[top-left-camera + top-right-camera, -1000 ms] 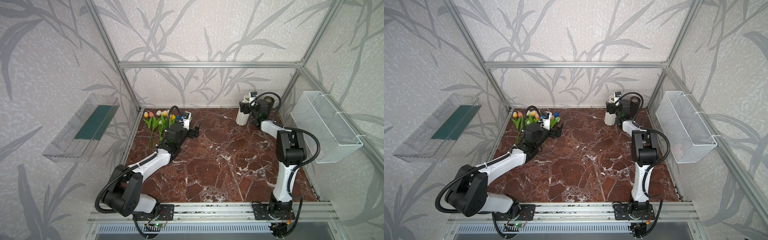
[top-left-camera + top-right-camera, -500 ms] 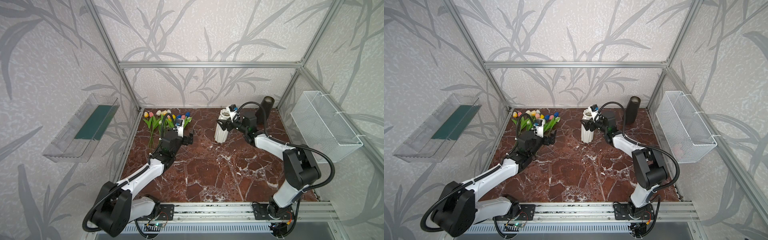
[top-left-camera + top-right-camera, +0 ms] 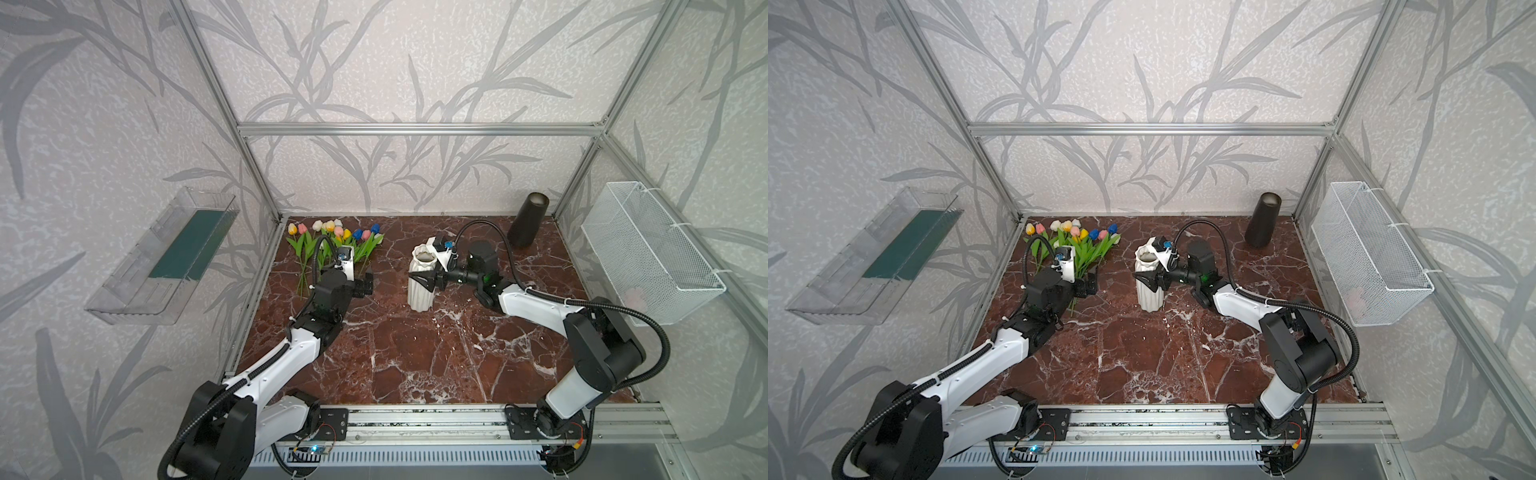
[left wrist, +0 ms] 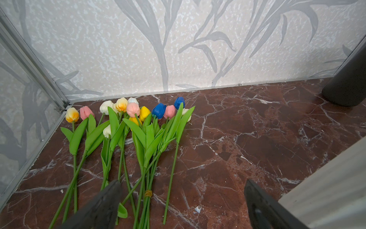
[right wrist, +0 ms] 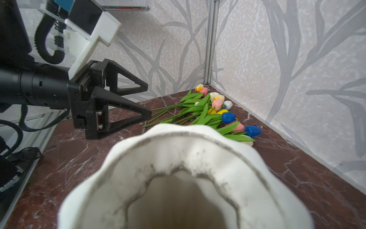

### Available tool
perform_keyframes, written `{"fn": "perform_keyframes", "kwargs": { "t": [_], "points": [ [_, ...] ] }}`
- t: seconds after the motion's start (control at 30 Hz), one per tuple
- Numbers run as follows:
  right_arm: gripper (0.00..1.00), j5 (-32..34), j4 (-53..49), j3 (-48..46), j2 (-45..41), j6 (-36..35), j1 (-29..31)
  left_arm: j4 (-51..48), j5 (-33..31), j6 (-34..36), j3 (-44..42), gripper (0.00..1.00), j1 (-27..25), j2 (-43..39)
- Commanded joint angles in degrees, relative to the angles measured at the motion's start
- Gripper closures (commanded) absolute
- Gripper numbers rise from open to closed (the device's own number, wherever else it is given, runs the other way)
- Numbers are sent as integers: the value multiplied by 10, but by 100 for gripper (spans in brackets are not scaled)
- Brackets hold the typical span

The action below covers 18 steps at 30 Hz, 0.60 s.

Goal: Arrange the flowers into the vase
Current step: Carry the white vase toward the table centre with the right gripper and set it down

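Note:
The flowers (image 3: 336, 239) (image 3: 1075, 241) lie flat in the far left corner, heads toward the back wall, several stems tied by a yellow band (image 4: 148, 193). My left gripper (image 3: 366, 283) (image 4: 182, 184) hangs open well above the table near the stems, holding nothing. The white ribbed vase (image 3: 422, 300) (image 3: 1149, 298) stands upright mid-table, with my right gripper (image 3: 415, 279) (image 3: 1143, 278) shut around its body. In the right wrist view the vase rim (image 5: 188, 158) hides those jaws, and the flowers (image 5: 213, 111) and left gripper (image 5: 148, 101) show beyond it.
A black cylinder vase (image 3: 528, 226) (image 3: 1262, 226) stands in the far right corner. A white wire basket (image 3: 648, 253) hangs on the right wall and a clear tray (image 3: 162, 257) on the left wall. Metal frame posts bound the marble table.
My right arm has carried the white vase from the far right corner leftward to the middle. The left gripper has drawn back from the flower heads toward the stem ends, still open.

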Motion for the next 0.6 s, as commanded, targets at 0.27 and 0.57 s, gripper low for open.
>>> {"fn": "perform_keyframes", "kwargs": {
  "t": [0.27,0.57],
  "points": [
    [89,-2,132,5,26,-14,-3,-51,38,-34,61,6,46,63],
    [56,0,176,-14,49,-16,-4,-76,24,-24,79,6,48,90]
  ]
}}
